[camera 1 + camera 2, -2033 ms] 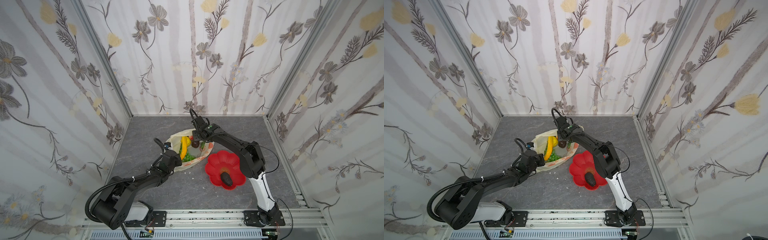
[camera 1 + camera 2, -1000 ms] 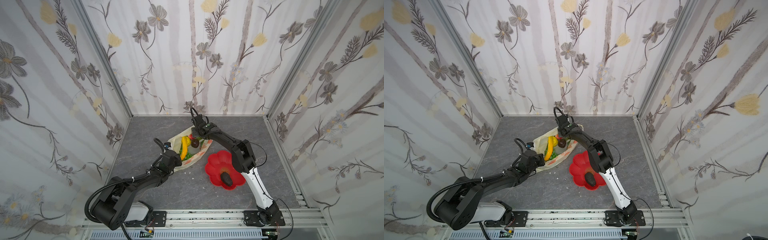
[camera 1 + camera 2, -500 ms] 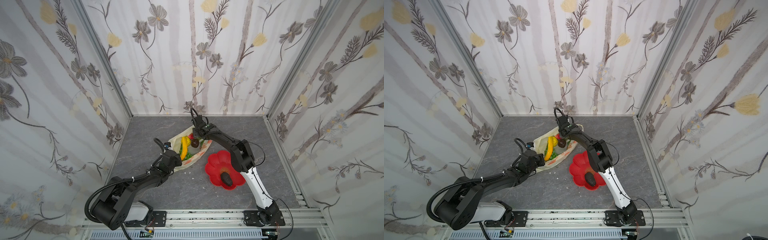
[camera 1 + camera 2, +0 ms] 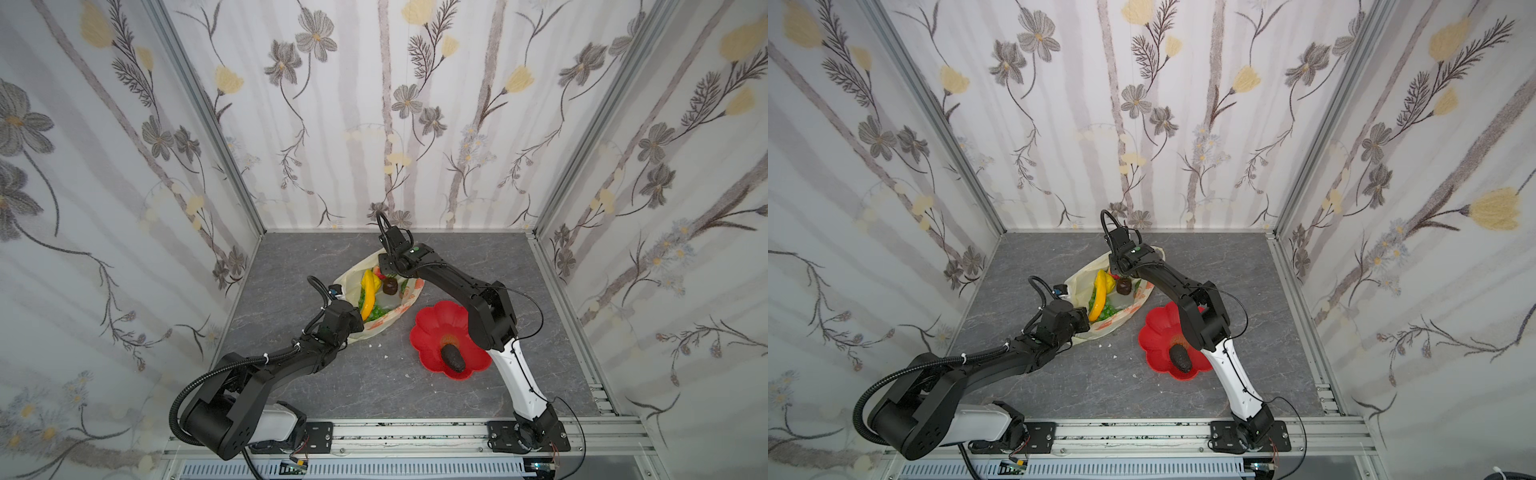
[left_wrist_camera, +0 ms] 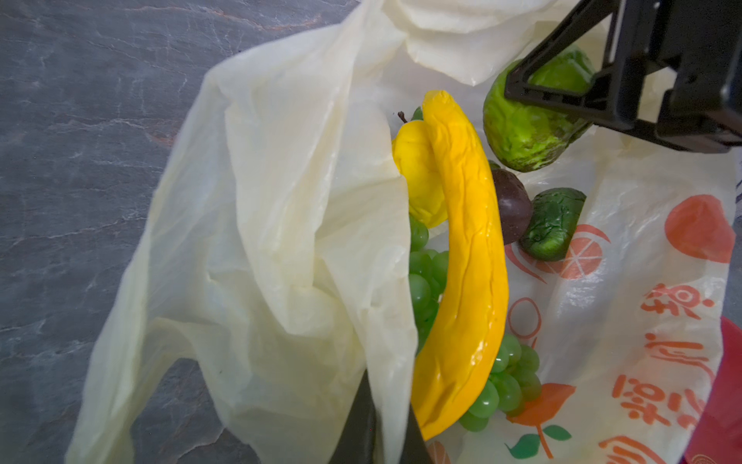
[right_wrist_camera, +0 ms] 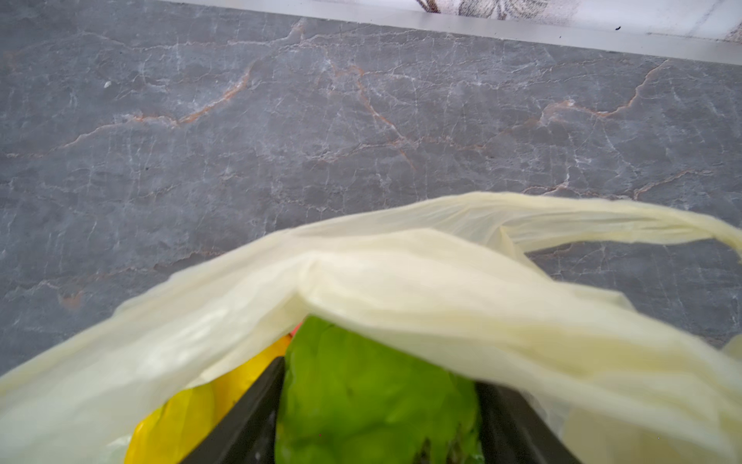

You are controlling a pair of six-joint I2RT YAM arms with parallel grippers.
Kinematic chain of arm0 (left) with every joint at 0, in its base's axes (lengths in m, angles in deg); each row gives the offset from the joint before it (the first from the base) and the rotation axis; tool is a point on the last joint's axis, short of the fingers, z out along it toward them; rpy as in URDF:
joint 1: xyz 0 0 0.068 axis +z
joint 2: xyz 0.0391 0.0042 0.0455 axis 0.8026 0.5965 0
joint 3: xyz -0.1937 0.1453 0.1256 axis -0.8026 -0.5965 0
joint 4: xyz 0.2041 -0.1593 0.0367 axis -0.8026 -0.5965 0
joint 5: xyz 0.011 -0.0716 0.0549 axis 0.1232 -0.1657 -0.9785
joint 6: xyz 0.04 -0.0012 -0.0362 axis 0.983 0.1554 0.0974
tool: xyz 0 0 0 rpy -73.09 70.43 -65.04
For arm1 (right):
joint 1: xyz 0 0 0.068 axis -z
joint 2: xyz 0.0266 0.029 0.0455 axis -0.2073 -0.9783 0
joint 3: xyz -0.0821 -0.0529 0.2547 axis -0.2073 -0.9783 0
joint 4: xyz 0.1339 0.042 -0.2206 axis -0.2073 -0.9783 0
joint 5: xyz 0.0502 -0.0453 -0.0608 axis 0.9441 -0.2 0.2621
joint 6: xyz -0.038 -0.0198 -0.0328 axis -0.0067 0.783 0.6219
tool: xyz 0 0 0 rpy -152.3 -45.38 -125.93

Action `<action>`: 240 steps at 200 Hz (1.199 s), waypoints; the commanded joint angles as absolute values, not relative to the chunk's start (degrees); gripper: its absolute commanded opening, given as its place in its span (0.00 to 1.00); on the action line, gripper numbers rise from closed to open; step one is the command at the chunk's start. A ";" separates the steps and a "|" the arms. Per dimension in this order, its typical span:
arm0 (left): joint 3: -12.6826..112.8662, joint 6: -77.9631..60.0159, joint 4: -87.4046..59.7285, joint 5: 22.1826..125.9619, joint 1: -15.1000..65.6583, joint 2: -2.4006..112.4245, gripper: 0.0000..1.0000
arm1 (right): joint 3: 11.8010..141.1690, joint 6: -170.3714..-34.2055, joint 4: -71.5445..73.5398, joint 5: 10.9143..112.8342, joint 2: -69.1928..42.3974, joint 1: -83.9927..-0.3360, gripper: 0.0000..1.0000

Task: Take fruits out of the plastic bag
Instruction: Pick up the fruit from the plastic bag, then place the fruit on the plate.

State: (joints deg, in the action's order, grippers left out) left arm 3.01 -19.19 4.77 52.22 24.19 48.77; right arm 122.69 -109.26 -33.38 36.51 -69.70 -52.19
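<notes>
While the left gripper [image 5: 385, 426] pinches the rim of the plastic bag [image 5: 281, 241] between closed fingers, the right gripper [image 6: 377, 373], reaching into the bag's mouth, is clamped on the bumpy green citrus [image 5: 526, 132], one finger on each side of it. Just beside the left gripper, inside the bag, the yellow banana [image 5: 461, 261] lies on the green grape bunch [image 5: 506, 385]. Between the two grippers lie the bumpy yellow lemon [image 5: 417, 180], a dark brown piece [image 5: 512, 213] and a dark green fruit [image 5: 552, 225]. Well apart from both grippers, a dark avocado [image 4: 453, 357] rests on the red flower-shaped plate [image 4: 432, 332] on the counter [image 4: 374, 382].
</notes>
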 commanded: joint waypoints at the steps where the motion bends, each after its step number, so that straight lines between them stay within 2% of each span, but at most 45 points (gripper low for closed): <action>1: 2.82 -19.52 5.88 51.66 24.20 48.71 0.09 | 119.57 -109.34 -32.54 37.20 -66.35 -52.79 0.64; 56: 2.91 -19.52 5.88 51.56 24.20 49.10 0.09 | 104.44 -109.68 -27.34 38.89 -53.90 -54.06 0.65; 141: 2.74 -19.23 5.89 50.86 24.20 48.52 0.09 | 73.77 -114.09 -19.10 37.90 -29.98 -54.08 0.65; 194: 2.74 -19.17 5.89 50.57 24.20 48.56 0.09 | 57.33 -118.05 -15.66 36.74 -19.30 -52.08 0.65; 240: 2.79 -19.18 5.97 50.51 24.20 48.92 0.09 | 49.06 -121.86 -11.30 36.49 -15.11 -50.73 0.65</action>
State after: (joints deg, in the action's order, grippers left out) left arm 2.90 -19.13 4.77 51.47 24.19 48.73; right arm 51.46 -118.25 -16.79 37.54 -16.91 -50.99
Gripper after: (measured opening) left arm 0.090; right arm 0.655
